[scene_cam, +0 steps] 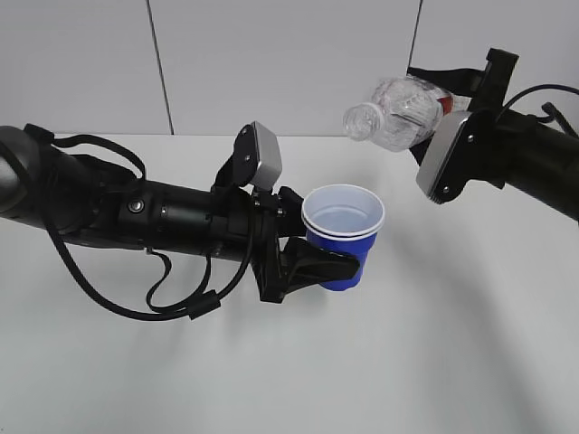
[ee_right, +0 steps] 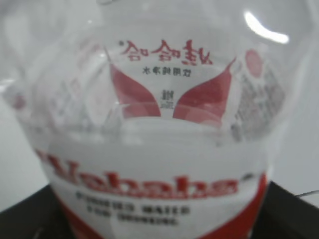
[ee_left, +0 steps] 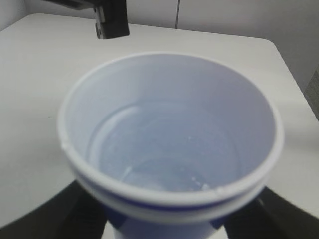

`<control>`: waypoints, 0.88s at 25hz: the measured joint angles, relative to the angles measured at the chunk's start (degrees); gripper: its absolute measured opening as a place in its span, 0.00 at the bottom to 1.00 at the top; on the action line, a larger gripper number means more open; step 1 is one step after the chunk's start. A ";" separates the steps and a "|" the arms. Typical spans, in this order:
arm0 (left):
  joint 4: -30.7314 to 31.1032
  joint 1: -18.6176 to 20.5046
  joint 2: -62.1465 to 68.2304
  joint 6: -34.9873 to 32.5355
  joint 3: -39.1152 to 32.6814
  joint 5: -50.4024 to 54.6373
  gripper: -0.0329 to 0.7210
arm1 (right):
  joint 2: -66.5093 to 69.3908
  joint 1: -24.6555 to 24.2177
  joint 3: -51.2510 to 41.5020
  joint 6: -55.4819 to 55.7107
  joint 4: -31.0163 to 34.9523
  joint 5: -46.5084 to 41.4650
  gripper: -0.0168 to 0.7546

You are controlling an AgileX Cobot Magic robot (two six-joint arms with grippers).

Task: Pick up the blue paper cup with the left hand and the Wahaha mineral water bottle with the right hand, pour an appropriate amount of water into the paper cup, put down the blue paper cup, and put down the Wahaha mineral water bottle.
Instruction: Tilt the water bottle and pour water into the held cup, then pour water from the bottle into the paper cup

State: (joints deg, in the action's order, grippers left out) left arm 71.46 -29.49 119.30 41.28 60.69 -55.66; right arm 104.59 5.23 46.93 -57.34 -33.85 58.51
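My left gripper (scene_cam: 336, 264) is shut on the blue paper cup (scene_cam: 343, 233), which it holds upright above the table. The cup (ee_left: 169, 144) fills the left wrist view, white inside, with a shallow pool of water at its bottom. My right gripper (scene_cam: 463, 101) is shut on the Wahaha mineral water bottle (scene_cam: 403, 110), tilted with its open mouth pointing left and slightly down, up and to the right of the cup. The mouth is apart from the cup's rim. In the right wrist view the bottle (ee_right: 159, 149) fills the frame with its red-and-white label.
The white table (scene_cam: 452, 344) spreads under both arms, with a pale panelled wall (scene_cam: 289, 63) behind it. The table's far right corner (ee_left: 264, 45) shows beyond the cup. Part of the right arm (ee_left: 109, 17) shows at the top of the left wrist view.
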 joint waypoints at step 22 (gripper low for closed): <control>-7.90 4.67 0.00 0.00 0.00 1.07 0.69 | 0.00 0.00 -4.58 44.46 18.96 5.07 0.66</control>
State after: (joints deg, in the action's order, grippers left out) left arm 63.56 -24.82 119.30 41.28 60.69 -54.59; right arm 104.59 5.23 42.35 -12.87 -14.88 63.58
